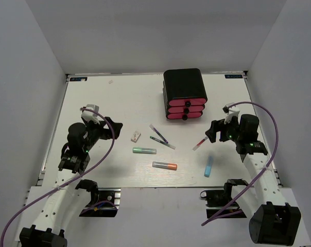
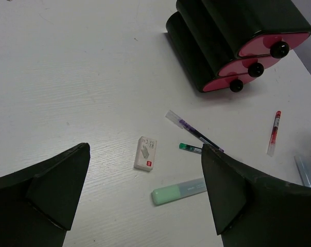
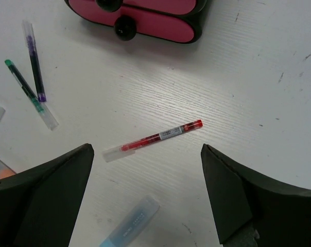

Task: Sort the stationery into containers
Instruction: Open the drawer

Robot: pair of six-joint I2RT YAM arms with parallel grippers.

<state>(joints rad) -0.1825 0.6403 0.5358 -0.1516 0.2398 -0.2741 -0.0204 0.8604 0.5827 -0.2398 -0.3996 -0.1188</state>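
The black case (image 1: 184,85) with three shut pink drawers (image 1: 186,108) stands at the back middle; it also shows in the left wrist view (image 2: 232,31). On the table lie a white eraser (image 1: 136,136), a green marker (image 1: 144,151), a grey marker with orange cap (image 1: 164,165), a light blue marker (image 1: 209,167), a red pen (image 1: 199,144), a purple pen (image 1: 158,133) and a green pen (image 1: 162,142). My left gripper (image 2: 145,190) is open above the eraser (image 2: 145,153) and green marker (image 2: 178,190). My right gripper (image 3: 148,190) is open above the red pen (image 3: 153,137) and blue marker (image 3: 130,226).
White walls close in the table (image 1: 119,98) on the left, back and right. The table's front edge runs just ahead of the arm bases.
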